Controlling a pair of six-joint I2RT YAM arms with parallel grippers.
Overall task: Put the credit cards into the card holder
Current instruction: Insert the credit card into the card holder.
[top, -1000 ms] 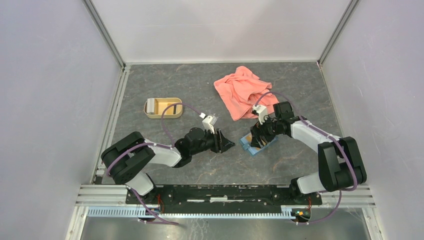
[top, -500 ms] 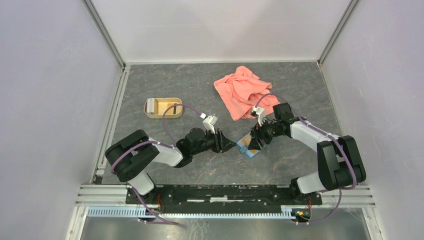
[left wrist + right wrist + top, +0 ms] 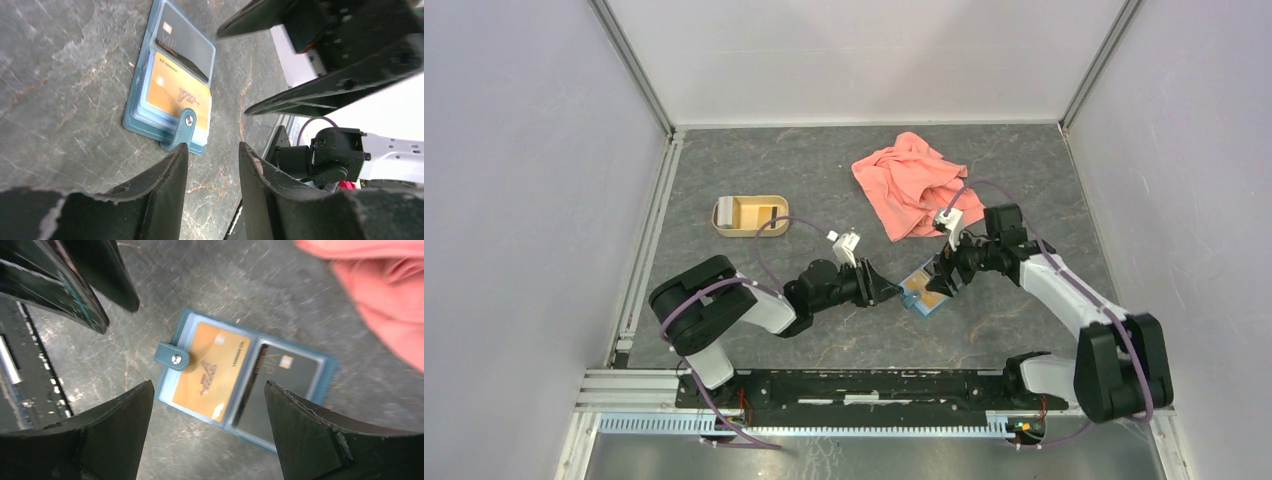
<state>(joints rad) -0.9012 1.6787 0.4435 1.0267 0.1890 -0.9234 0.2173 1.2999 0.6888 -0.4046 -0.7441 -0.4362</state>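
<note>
The teal card holder (image 3: 921,290) lies open flat on the table. An orange credit card (image 3: 210,370) fills its pocket on the snap-tab side, and a dark card (image 3: 285,385) fills the other. In the left wrist view the card holder (image 3: 145,117) shows the same orange card (image 3: 177,92) and dark card (image 3: 185,37). My left gripper (image 3: 889,292) is low over the table just left of the snap tab, open and empty (image 3: 212,147). My right gripper (image 3: 939,280) hangs wide open above the holder, touching nothing (image 3: 209,384).
A salmon-pink cloth (image 3: 909,185) is bunched behind the holder, close to the right arm, and shows at the top right of the right wrist view (image 3: 385,290). A tan tray (image 3: 751,232) stands at the back left. The arms' mounting rail (image 3: 874,385) runs along the near edge.
The left gripper has edged right, still beside the holder's tab. The holder has shifted slightly left. The right gripper has lifted off it and drawn back a little.
</note>
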